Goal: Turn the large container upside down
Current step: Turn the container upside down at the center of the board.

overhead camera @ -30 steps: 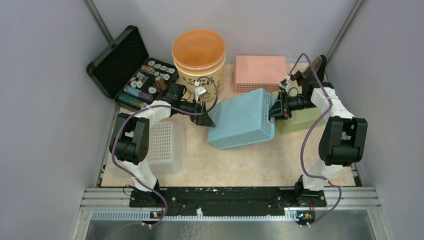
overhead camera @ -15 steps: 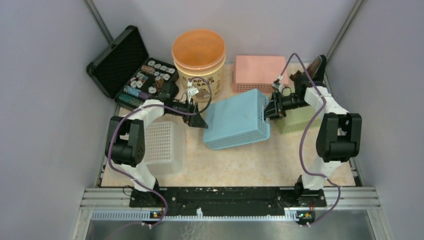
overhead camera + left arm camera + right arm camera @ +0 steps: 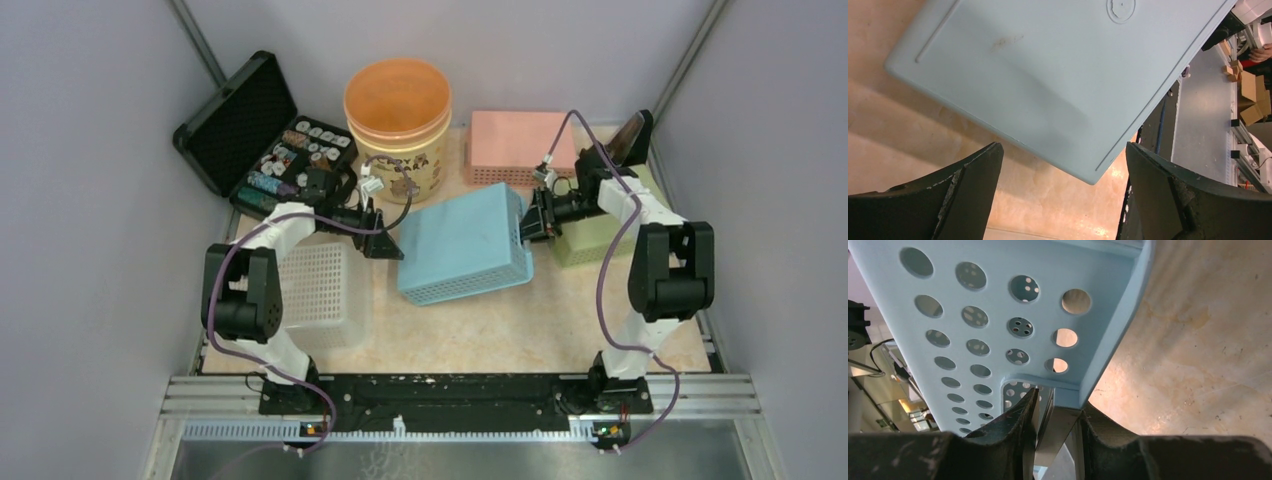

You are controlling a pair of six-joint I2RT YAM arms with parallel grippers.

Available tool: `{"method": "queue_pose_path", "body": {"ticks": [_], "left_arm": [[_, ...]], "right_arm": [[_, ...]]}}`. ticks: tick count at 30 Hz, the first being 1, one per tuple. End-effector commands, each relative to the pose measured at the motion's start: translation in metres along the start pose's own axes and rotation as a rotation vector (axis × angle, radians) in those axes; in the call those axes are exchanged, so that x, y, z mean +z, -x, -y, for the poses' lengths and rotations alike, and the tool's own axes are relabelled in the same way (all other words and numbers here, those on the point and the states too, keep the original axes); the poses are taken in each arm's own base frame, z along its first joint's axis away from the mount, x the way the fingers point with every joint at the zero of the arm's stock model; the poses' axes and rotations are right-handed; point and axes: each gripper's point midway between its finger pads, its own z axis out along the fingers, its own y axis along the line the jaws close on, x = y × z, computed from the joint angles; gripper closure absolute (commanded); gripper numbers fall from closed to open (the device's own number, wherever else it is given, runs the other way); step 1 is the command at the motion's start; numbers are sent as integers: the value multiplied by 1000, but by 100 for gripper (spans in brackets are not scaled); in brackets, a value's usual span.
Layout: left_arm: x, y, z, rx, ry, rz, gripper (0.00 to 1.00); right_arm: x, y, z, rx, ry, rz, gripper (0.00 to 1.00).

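We saw the large blue container (image 3: 465,247) base-up at mid-bench (image 3: 480,330), its right rim clamped in our right hand (image 3: 530,215). Our left hand (image 3: 385,243) stood spread apart just beside its left edge. Bare bench lay in front. An orange tub (image 3: 398,105), pink basket (image 3: 520,140) and green basket (image 3: 600,240) crowded behind and right, with a white basket (image 3: 320,290) to the left.

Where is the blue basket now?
In the top view, the blue basket is mid-table, in front of the orange tub, between the open left tool and the right tool gripping its rim.
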Motion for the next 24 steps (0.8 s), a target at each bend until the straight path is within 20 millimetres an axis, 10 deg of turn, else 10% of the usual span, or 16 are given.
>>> {"method": "queue_pose_path", "body": {"ticks": [1,24], "left_arm": [[-8,-2,6,46,1,21,1],[-6,-13,-3,23,-11,41,1]], "right_arm": [[9,3,6,-53,15,8,71],[32,-15,30,-75,2,8,64]]}}
